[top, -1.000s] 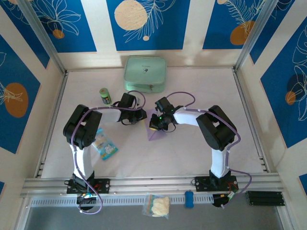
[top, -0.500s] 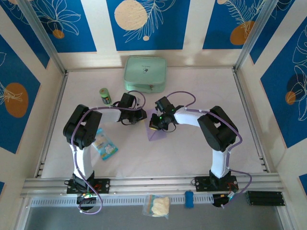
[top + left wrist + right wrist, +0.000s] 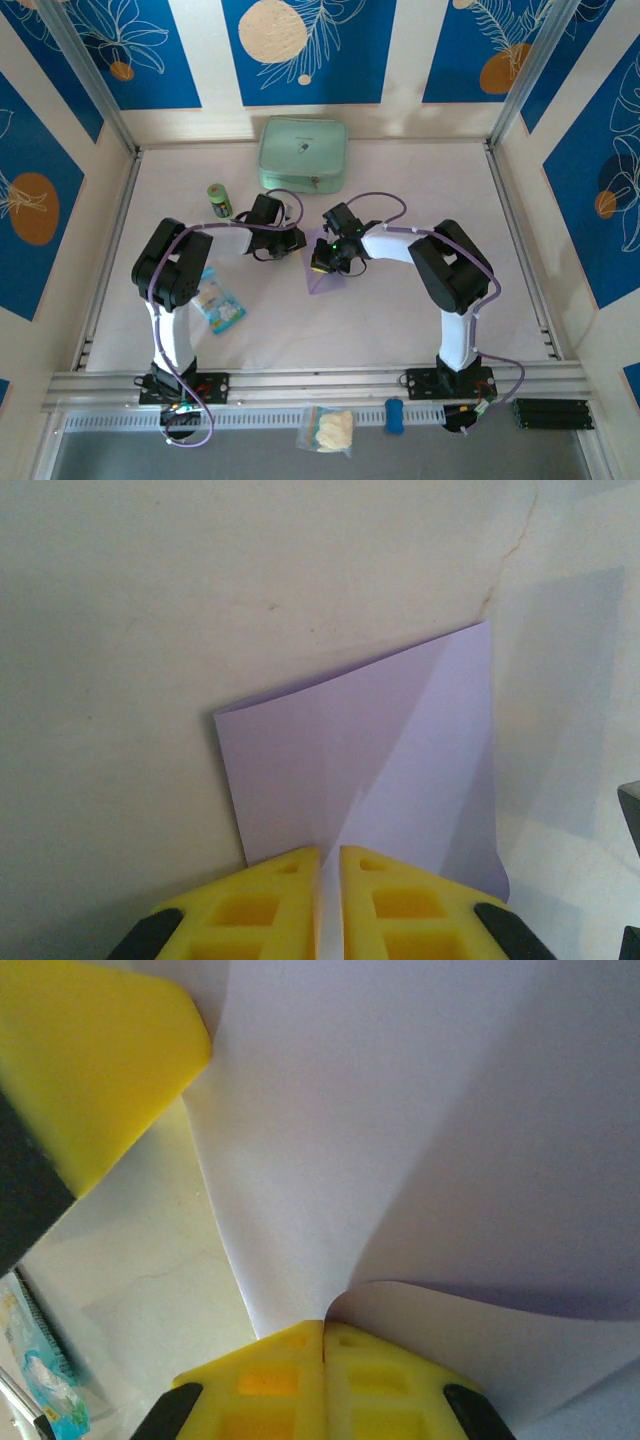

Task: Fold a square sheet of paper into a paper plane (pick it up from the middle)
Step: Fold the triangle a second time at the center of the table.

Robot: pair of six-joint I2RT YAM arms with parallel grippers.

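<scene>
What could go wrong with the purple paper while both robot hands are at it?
1. Only the right gripper is shut on the thin paper, the left one is slightly open; pulling hard could tear it.
2. The paper bulges beside the right gripper, so the crease might come out crooked.
3. The grippers sit close together and could bump.

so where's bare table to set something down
Free: the table between the right arm and the side rail; also the near strip between the lavender paper and the front rail. Crowded: the middle, where the right tool pinches that paper and the left tool is at it, slightly open, and beside the left arm, with the green bottle and snack packet.
</scene>
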